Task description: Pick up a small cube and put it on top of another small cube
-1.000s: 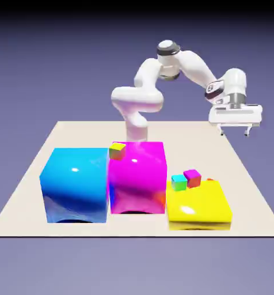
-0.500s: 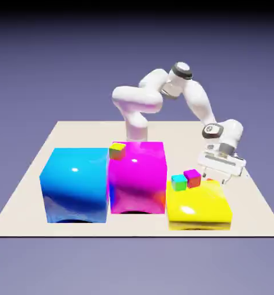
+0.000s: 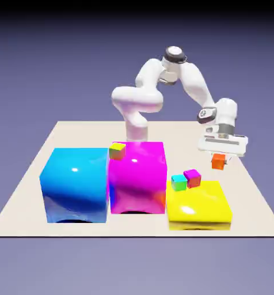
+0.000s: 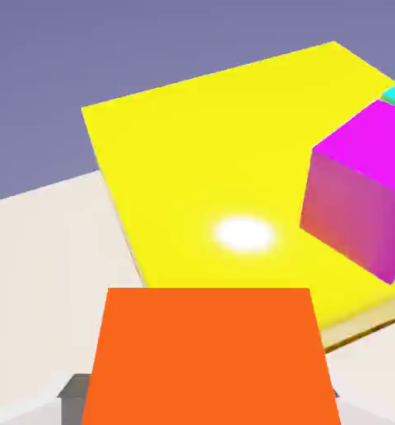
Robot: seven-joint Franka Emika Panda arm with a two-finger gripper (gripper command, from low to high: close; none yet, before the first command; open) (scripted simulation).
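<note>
One small cube [image 3: 219, 161] clamped in the gripper [image 3: 220, 159], lifted.
Exterior view: it hangs in the air above the yellow block's [image 3: 198, 203] far right corner, near the magenta-topped cube [image 3: 191, 177]. Hand view: small cube's orange face fills bottom centre; yellow block and magenta-topped cube lie beyond.

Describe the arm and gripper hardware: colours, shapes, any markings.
The arm is glossy white with rounded links and dark grey joint rings. The gripper has a flat white crossbar body and two small grey fingers. No cables or markings show.
</note>
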